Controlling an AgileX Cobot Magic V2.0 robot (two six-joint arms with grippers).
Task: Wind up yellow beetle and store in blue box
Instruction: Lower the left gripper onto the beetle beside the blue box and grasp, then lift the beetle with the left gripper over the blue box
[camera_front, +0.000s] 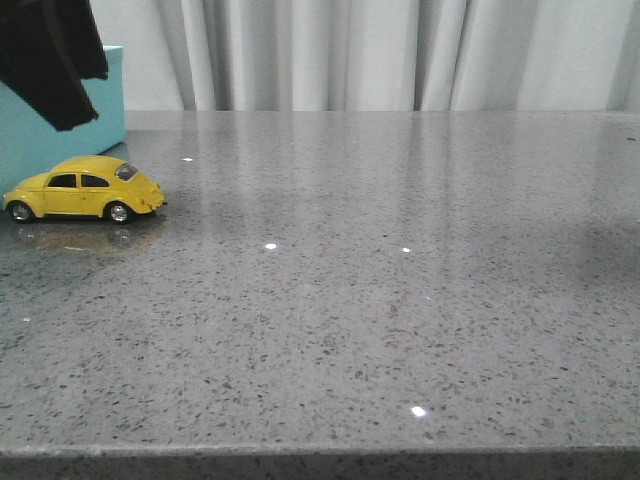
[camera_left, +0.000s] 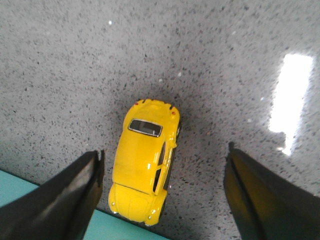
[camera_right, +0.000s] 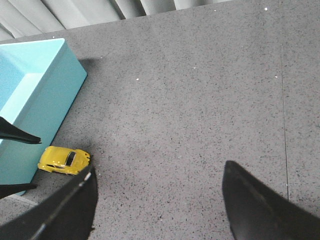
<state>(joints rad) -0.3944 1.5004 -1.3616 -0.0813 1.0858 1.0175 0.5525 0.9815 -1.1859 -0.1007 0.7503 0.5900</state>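
Note:
The yellow beetle (camera_front: 85, 190) stands on its wheels on the grey table, right in front of the blue box (camera_front: 100, 120) at the far left. My left gripper (camera_left: 164, 150) hangs open above the beetle (camera_left: 145, 160), whose body lies on the table below the spread fingers. The box's edge (camera_left: 110, 229) lies just beyond the car's end. In the front view the left gripper (camera_front: 55, 70) is a black shape covering part of the box. My right gripper (camera_right: 159, 169) is open over bare table, well away from the beetle (camera_right: 64, 160) and the open-topped box (camera_right: 35, 85).
The speckled grey table (camera_front: 380, 300) stretches right of the car, with its front edge (camera_front: 320, 455) near the camera. Pale curtains (camera_front: 380, 50) hang behind the far edge. Bright light reflections (camera_left: 292, 95) show on the surface.

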